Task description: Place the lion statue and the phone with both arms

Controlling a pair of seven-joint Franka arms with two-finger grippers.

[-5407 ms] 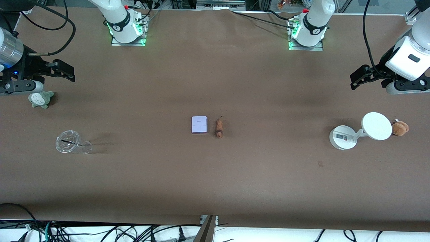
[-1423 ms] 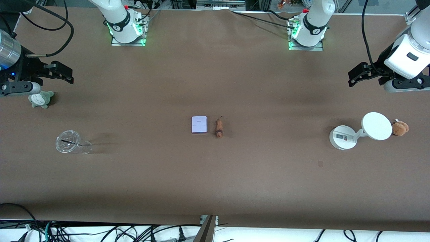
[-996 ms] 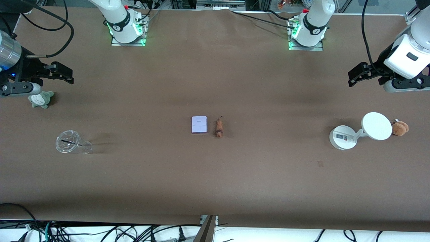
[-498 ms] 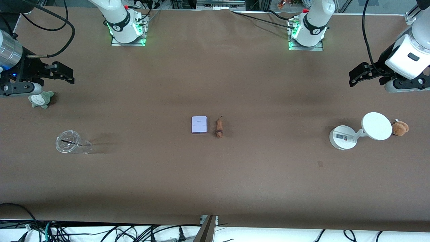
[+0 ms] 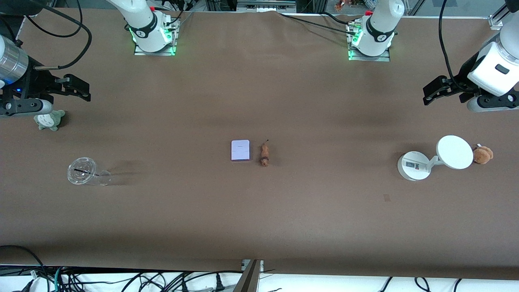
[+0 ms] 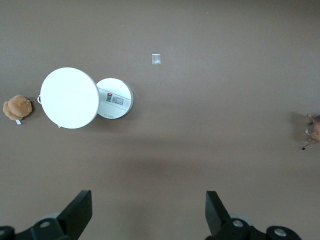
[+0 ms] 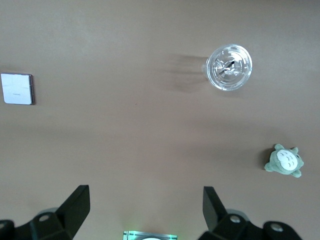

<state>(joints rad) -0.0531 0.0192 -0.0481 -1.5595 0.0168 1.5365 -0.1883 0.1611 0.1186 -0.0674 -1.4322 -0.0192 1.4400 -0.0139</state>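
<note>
The phone point(image 5: 240, 150), a pale lavender-white rectangle, lies flat at the table's middle. The lion statue point(image 5: 264, 154), small and orange-brown, lies beside it toward the left arm's end. My left gripper point(image 5: 432, 91) hangs open and empty over bare table at the left arm's end. In the left wrist view its gripper point(image 6: 148, 214) is wide open, and the lion point(image 6: 313, 133) shows at the frame's edge. My right gripper point(image 5: 77, 86) hangs open and empty at the right arm's end. The right wrist view shows its open gripper point(image 7: 145, 205) and the phone point(image 7: 17, 89).
A white lamp-like stand with two round discs point(image 5: 454, 152) and a brown plush toy point(image 5: 483, 155) sit at the left arm's end. A grey-green plush toy point(image 5: 49, 120) and a clear lidded cup point(image 5: 82, 171) sit at the right arm's end.
Both arms have only drifted slightly in place with their grippers open. The phone, the lion statue and the other objects have not moved.
</note>
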